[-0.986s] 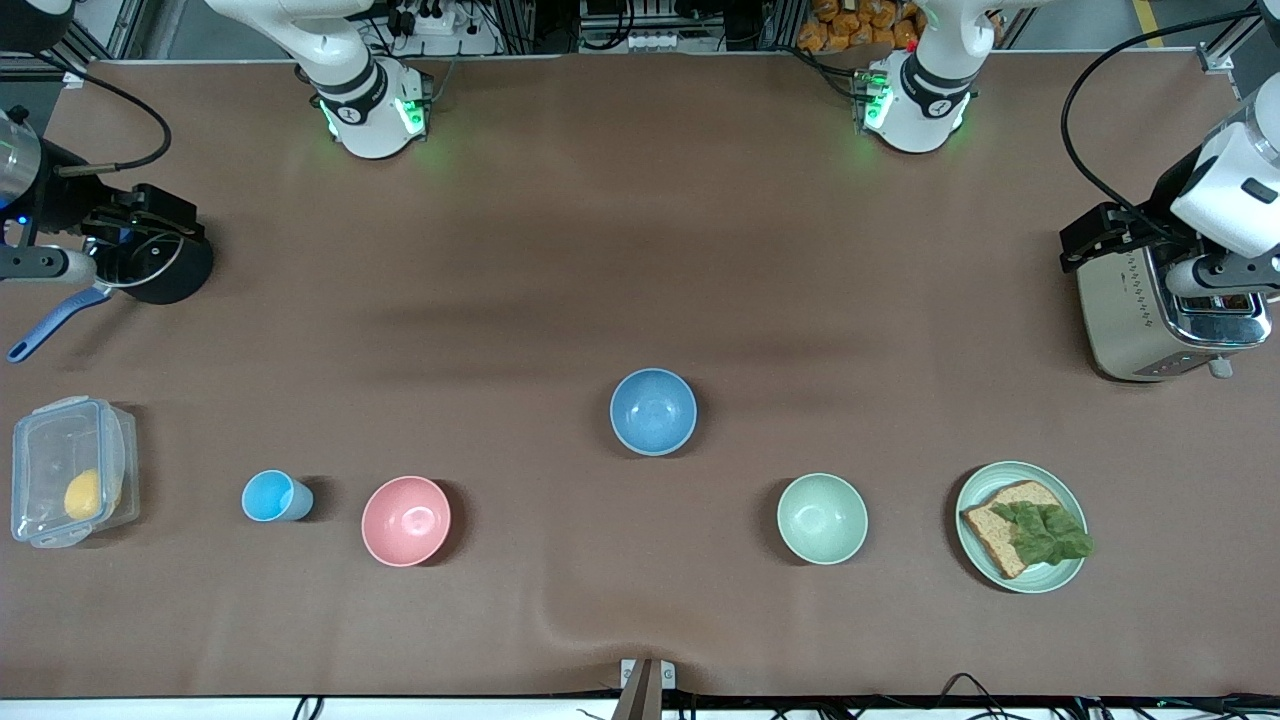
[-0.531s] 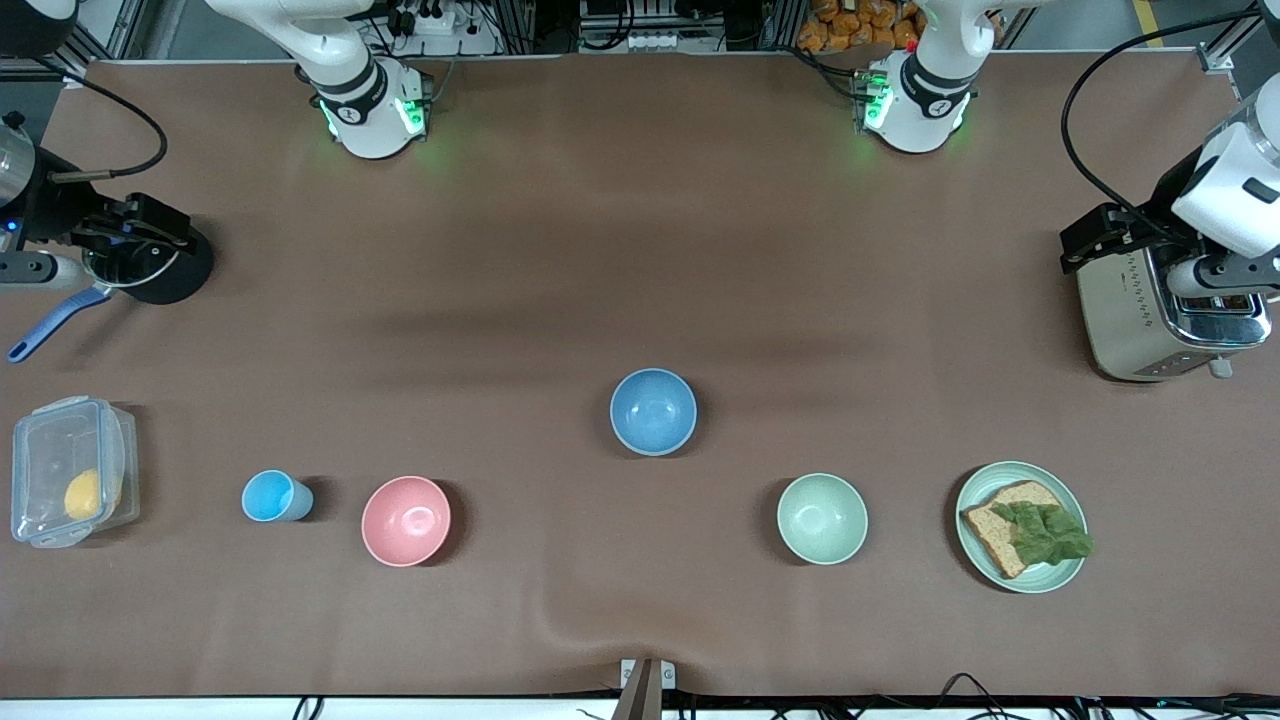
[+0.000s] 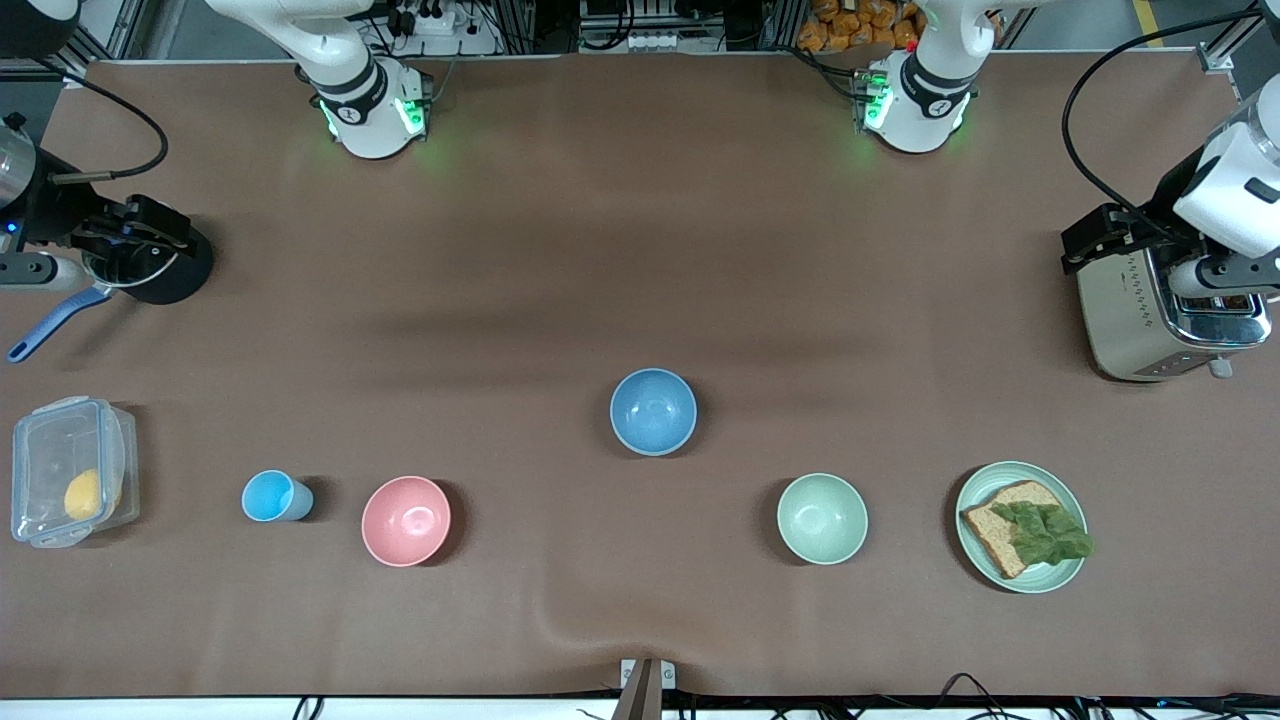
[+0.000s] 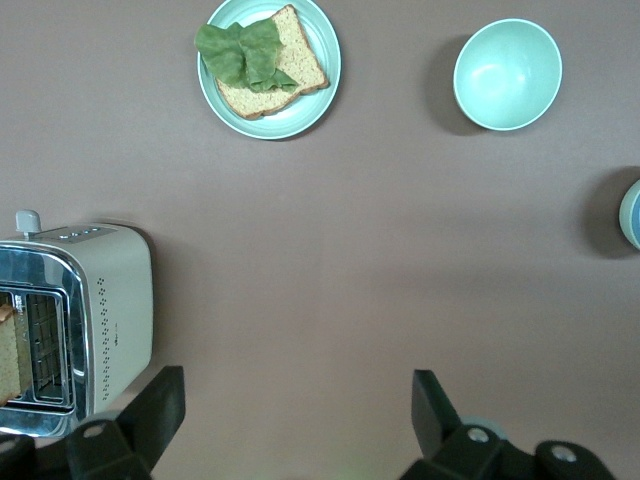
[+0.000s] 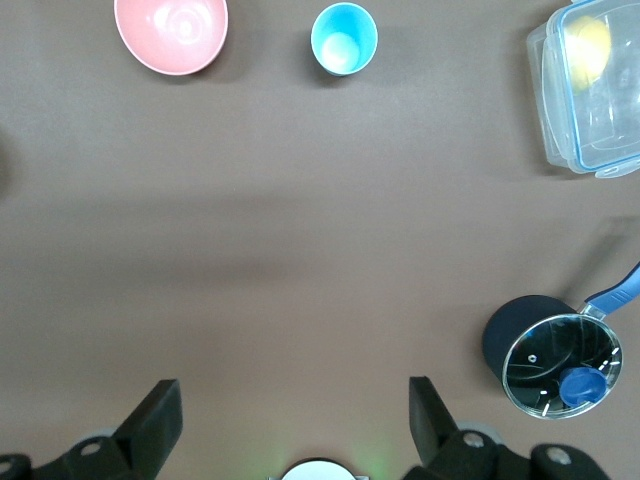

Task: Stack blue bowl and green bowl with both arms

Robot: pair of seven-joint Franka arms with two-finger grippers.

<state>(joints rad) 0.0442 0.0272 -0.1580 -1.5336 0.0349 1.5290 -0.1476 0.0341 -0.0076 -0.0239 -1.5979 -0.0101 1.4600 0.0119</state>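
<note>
The blue bowl (image 3: 653, 411) stands upright near the middle of the table; only its edge shows in the left wrist view (image 4: 632, 213). The green bowl (image 3: 822, 518) stands upright nearer the front camera, toward the left arm's end, and shows in the left wrist view (image 4: 507, 74). The two bowls are apart. My left gripper (image 3: 1100, 240) is high over the toaster, open and empty (image 4: 297, 410). My right gripper (image 3: 135, 245) is high over the black pot, open and empty (image 5: 295, 410).
A toaster (image 3: 1150, 320) stands at the left arm's end, with a pale-green plate (image 3: 1020, 468) of bread and lettuce nearer the camera. A pink bowl (image 3: 406, 520), a light-blue cup (image 3: 272, 496), a lidded plastic box (image 3: 70, 470) and a black pot (image 3: 165, 275) lie toward the right arm's end.
My right gripper has shifted slightly over the pot toward the table's end. The left arm and the bowls have not moved.
</note>
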